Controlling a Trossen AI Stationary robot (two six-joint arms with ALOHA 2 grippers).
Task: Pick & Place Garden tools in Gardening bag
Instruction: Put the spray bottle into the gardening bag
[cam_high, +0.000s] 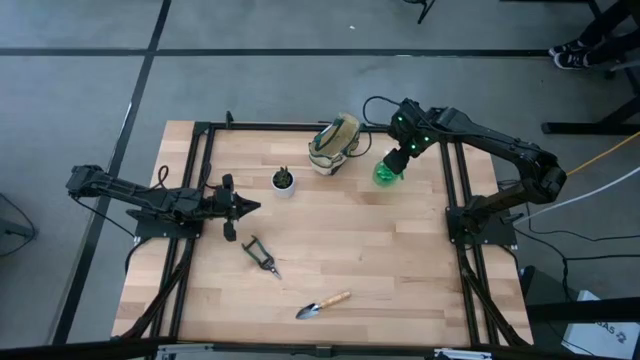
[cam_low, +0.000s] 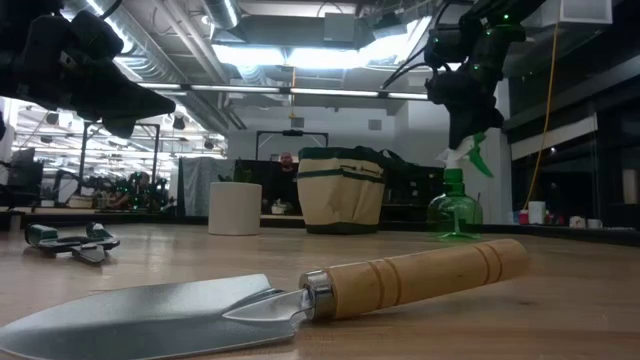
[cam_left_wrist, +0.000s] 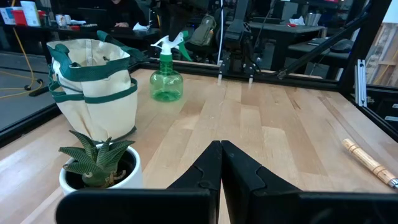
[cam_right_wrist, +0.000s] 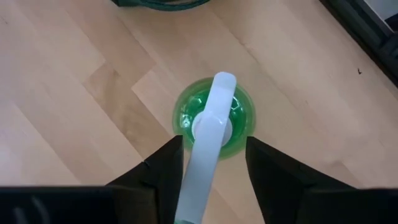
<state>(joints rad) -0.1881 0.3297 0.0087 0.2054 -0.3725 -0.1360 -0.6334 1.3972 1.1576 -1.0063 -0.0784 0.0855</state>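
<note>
The green translucent spray bottle (cam_high: 388, 170) stands upright on its base at the table's far right, right of the tan gardening bag (cam_high: 335, 145). My right gripper (cam_right_wrist: 214, 146) hangs open just above the bottle. Its fingers stand either side of the white spray head (cam_right_wrist: 211, 118), and I see no touch. My left gripper (cam_high: 250, 207) is shut and empty at the table's left. The green-handled pruning shears (cam_high: 260, 255) and the wooden-handled trowel (cam_high: 322, 305) lie flat on the table. The stick tool is out of view.
A small white pot with a green plant (cam_high: 284, 181) stands between my left gripper and the bag. Black frame rails (cam_high: 200, 200) run along the table's left and right sides. Bare wood lies in the middle (cam_high: 360, 230).
</note>
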